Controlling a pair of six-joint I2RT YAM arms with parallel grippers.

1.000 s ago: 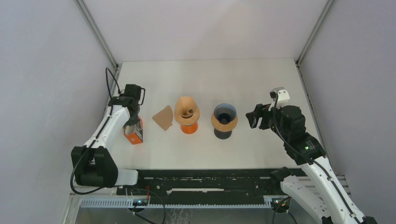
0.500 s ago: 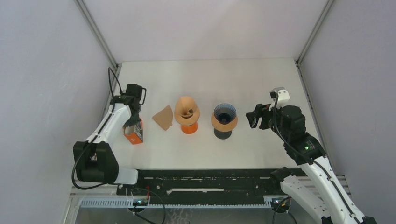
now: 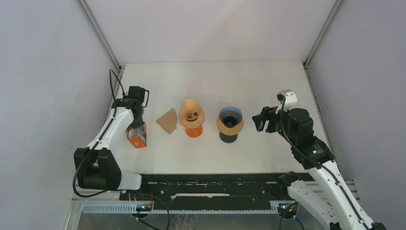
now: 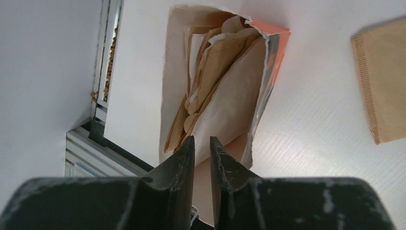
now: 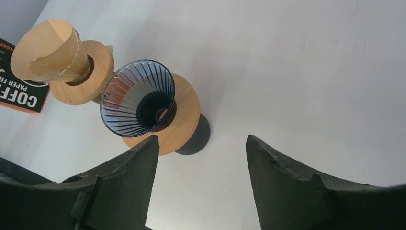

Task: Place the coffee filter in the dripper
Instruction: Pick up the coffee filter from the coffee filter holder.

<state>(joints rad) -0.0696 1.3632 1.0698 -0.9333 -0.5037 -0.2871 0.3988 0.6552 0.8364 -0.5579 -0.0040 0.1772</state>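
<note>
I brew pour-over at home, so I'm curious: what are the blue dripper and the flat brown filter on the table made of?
Dripper cone: see-through blue with ribs, so glass or clear plastic. Its collar looks like pale matte wood. Loose filter: matte brown paper, crimped seam.

A white table (image 3: 215, 81) is seen from above, with both arms reaching in from the near edge. At the left side, an orange filter box (image 3: 139, 139) is stood upright, and the left gripper (image 3: 136, 125) is held directly over its top; its jaws are hidden by the wrist. Just right of the box, a loose coffee filter (image 3: 167, 121) is laid flat. Beside it, an orange-footed dripper (image 3: 192, 116) is placed, with brown paper seated in it. Further right, a dark dripper (image 3: 230, 120) with a wooden collar is stood, nothing inside it. The right gripper (image 3: 259, 120) is held near its right side, not touching it.
</note>
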